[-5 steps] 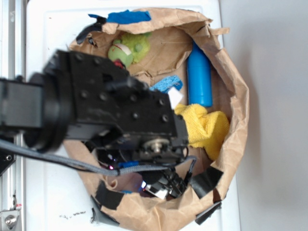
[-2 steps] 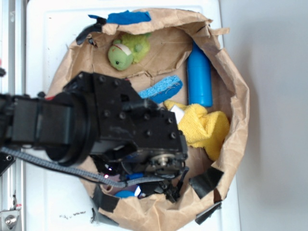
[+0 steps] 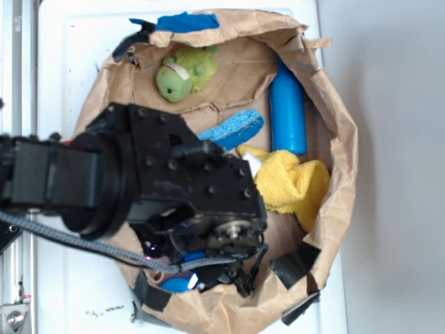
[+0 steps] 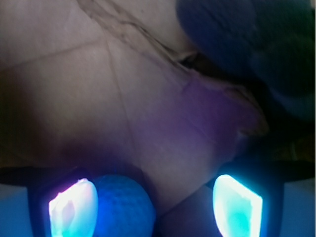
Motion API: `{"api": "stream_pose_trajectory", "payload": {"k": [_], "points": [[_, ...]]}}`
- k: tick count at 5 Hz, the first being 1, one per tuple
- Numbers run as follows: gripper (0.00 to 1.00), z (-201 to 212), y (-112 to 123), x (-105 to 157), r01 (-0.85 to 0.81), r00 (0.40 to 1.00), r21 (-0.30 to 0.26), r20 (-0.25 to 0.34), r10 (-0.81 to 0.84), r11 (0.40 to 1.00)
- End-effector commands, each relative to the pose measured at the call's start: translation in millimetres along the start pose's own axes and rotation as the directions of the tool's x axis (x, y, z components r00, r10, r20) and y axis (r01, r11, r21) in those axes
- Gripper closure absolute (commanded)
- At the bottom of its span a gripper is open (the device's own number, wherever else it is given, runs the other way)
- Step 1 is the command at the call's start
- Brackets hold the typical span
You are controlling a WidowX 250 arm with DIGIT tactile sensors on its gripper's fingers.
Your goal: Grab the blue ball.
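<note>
We look down on a crumpled brown paper bag point(image 3: 344, 139) spread open like a shallow nest on a white table point(image 3: 62, 62), and the black arm point(image 3: 139, 174) reaches in from the left, covering much of the bag's middle and lower half. The gripper point(image 3: 208, 278) sits low in the bag near its bottom edge, and from the wrist we see its two fingers point(image 4: 74, 207) standing apart, glowing pale blue at either side of the frame with bare paper showing between them. The blue ball point(image 4: 123, 207) lies between them — pressed up just beside the left-hand finger in that view, well apart from the other, so nothing is clamped on it. From above, only a sliver of the ball point(image 3: 177, 283) shows under the arm, next to a strip of black tape point(image 3: 153, 289) on the bag's rim. Elsewhere in the bag we find a green plush toy point(image 3: 182, 73) near the top, a long blue cylinder point(image 3: 287, 111) standing along the right wall, a flat blue sponge point(image 3: 233, 129) between them, and a yellow cloth point(image 3: 295, 182) bunched just below the cylinder and touching its lower end. A patch of blue tape point(image 3: 184, 22) marks the bag's upper rim — more black tape point(image 3: 295, 264) lies at lower right.
</note>
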State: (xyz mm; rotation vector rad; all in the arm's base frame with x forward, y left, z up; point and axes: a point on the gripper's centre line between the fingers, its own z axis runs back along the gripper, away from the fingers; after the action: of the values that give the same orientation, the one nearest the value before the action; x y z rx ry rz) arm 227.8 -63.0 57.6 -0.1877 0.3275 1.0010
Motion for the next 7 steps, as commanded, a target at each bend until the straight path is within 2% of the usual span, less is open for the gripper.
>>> {"api": "stream_pose_trajectory", "payload": {"k": [1,2,3,4,5,6,7], "points": [[0.0,5.6,-4.7,-9.0,-0.013,0.999,-0.157,-0.034,0.008,0.987],[0.0,3.1,-8.6,-8.8,-0.013,0.999,-0.198,-0.036,0.006,0.98],[0.0,-7.3,-11.9,-6.8,-0.027,0.998,-0.171,-0.067,0.016,0.985],[0.0,-18.3,-6.1,-18.1,0.001,0.994,-0.123,-0.106,-0.014,0.992],[0.0,-25.5,-3.9,-24.4,0.034,0.991,-0.132,-0.121,-0.05,0.991],[0.0,-26.2,-8.2,-22.7,0.045,0.985,-0.166,-0.157,-0.072,0.985],[0.0,-17.1,-11.3,-18.3,0.036,0.985,-0.193,-0.157,-0.067,0.981]]}}
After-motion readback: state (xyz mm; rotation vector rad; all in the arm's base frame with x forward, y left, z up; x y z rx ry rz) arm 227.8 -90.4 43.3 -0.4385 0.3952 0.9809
